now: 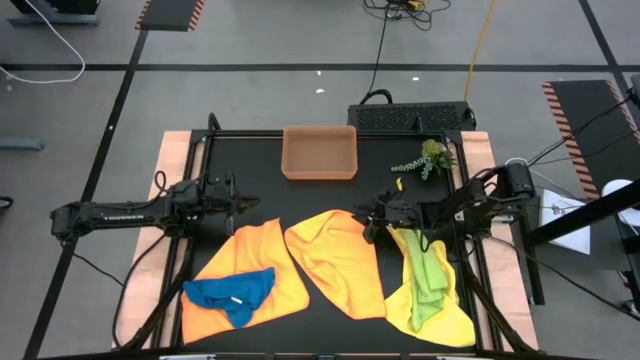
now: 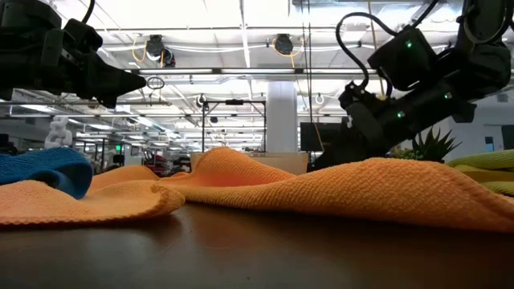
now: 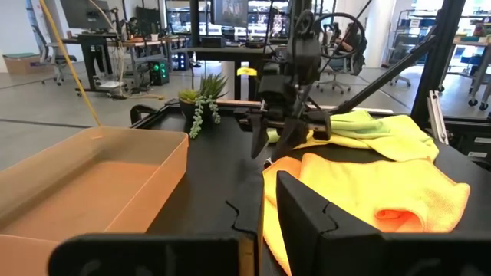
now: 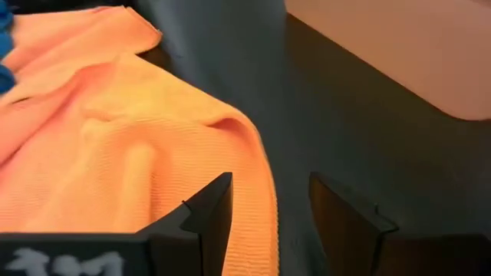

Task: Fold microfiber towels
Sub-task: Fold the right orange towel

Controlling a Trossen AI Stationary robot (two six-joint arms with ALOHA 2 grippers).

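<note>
Right gripper [image 4: 270, 211] parted beside yellow towel [image 4: 138, 153].

A grey concrete floor [image 1: 300, 40] surrounds the black-topped bench [image 1: 320, 195], crossed by dark taped lines [image 1: 330, 68] and marked with orange-and-black hazard-striped patches [image 1: 168, 13]. A white cable [image 1: 45, 45], a black cable [image 1: 380, 50] and a yellow cable [image 1: 482, 45] trail over it. Seen level across the bench, the room has a white ceiling with long strip lights [image 2: 241, 24], exposed pipes, and a broad white column [image 2: 281, 116]. Farther back stand dark desks [image 3: 115, 46] with monitors, black office chairs [image 3: 345, 54] and metal frames.
</note>
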